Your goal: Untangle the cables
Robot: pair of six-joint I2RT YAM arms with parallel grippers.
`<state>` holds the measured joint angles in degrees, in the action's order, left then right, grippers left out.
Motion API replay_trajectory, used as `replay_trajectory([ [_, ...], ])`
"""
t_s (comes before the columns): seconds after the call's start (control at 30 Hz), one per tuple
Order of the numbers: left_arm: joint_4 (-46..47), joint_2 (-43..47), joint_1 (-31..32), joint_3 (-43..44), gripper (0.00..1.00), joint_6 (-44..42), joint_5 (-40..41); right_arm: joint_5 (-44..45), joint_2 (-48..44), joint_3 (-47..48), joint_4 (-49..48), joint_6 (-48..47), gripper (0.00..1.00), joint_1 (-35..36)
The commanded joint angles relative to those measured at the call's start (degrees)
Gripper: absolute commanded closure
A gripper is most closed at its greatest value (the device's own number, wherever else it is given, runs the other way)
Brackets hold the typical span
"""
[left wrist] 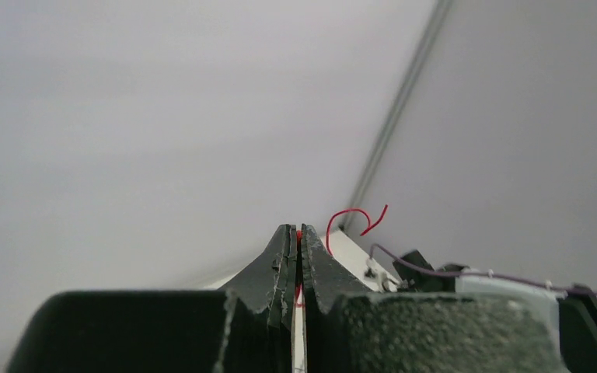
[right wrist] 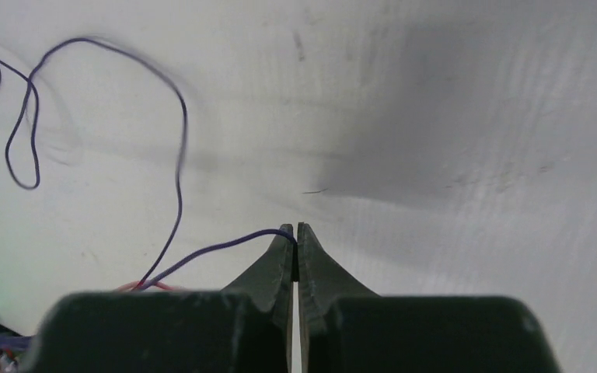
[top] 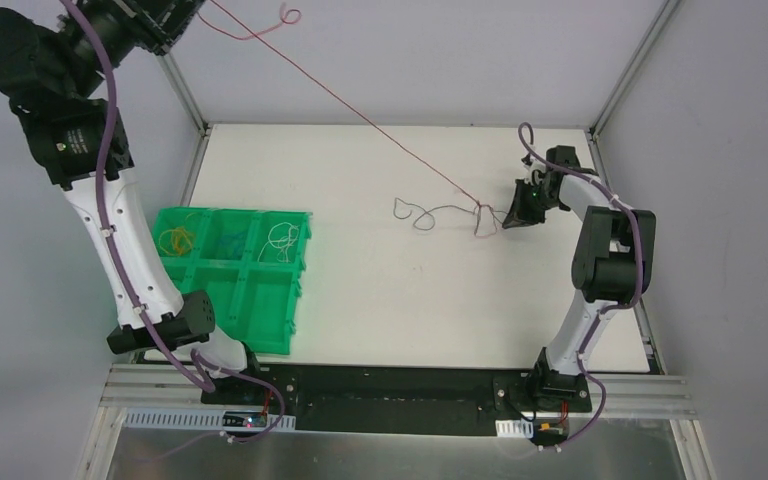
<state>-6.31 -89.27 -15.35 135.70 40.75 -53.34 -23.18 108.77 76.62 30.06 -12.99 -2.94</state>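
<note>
Arm bases: you see both at the bottom edge of the overhead view. The left arm (top: 125, 250) climbs steeply to the upper left corner. The right arm (top: 600, 270) folds at its elbow and reaches down to the table (top: 380, 320).
Green tray: the compartment tray (top: 260, 325) sits lower left of centre, beside the left arm. Yellow wires (top: 175, 238) coil in its far-left cell and white wires (top: 282, 237) in its far-right cell. What lies in the cell between them is too faint to make out.
Right gripper: the right gripper (right wrist: 295, 229) is low over the table, right of centre. Its jaws are pressed together on the purple wire (right wrist: 179, 155), which leaves the tips to the left.
Purple wire: it loops across the table to the left of that gripper. In the wrist view its upper-left loop is blurred and cut by the frame edge.
Tangle: just left of the right gripper, overhead, red and purple meet in a small knot. You cannot tell how they cross.
Red wire: the red wire (top: 360, 115) runs in a straight line from the knot diagonally up to the top edge. Its free end curls there.
Left gripper: the left gripper (left wrist: 296, 233) is raised in the air, with the wall behind it. Its jaws are closed on the red wire, and a sliver of red shows between the tips. Overhead, its fingers are cut off by the top edge.
Writing: a small mark (top: 64, 143) on the left arm's upper joint is too small to read.
</note>
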Motion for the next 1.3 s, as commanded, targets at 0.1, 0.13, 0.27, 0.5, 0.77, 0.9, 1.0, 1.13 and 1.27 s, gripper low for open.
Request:
replay_trajectory([
  [0.1,8.5,2.3,-10.0,0.3,1.0,7.7,6.8,6.9,4.9,7.5,3.4,-4.2,1.0,-4.6],
  [0.13,8.9,2.3,-10.9,0.4,1.0,8.2,7.0,7.0,5.4,8.3,3.8,-4.4,1.0,-5.0],
  [0.27,9.0,1.9,-13.8,1.1,1.0,8.4,8.3,8.9,7.0,9.8,4.5,-4.4,1.0,-6.5],
  [0.5,5.1,1.0,-22.6,3.5,1.0,9.8,12.5,16.5,9.8,10.2,4.5,-5.0,1.0,-11.1],
  [0.77,10.8,2.2,-23.3,-0.8,1.0,10.2,6.0,12.1,8.6,10.4,7.4,-6.3,1.0,-13.2],
  [0.9,7.7,5.3,-8.7,-10.9,1.0,3.7,-3.5,-1.8,3.2,7.9,9.7,-9.2,1.0,-12.5],
  [1.0,1.9,11.2,4.6,-26.2,1.0,-3.1,-3.7,-9.5,-2.5,5.4,12.5,-11.6,1.0,-10.3],
  [1.13,-1.9,15.5,17.2,-45.2,1.0,-10.7,-1.0,-13.1,-10.0,0.7,15.4,-15.2,1.0,-8.8],
  [1.27,-6.5,15.3,26.2,-56.9,1.0,-16.4,-1.6,-9.2,-14.5,-4.7,21.1,-25.0,1.0,-8.9],
])
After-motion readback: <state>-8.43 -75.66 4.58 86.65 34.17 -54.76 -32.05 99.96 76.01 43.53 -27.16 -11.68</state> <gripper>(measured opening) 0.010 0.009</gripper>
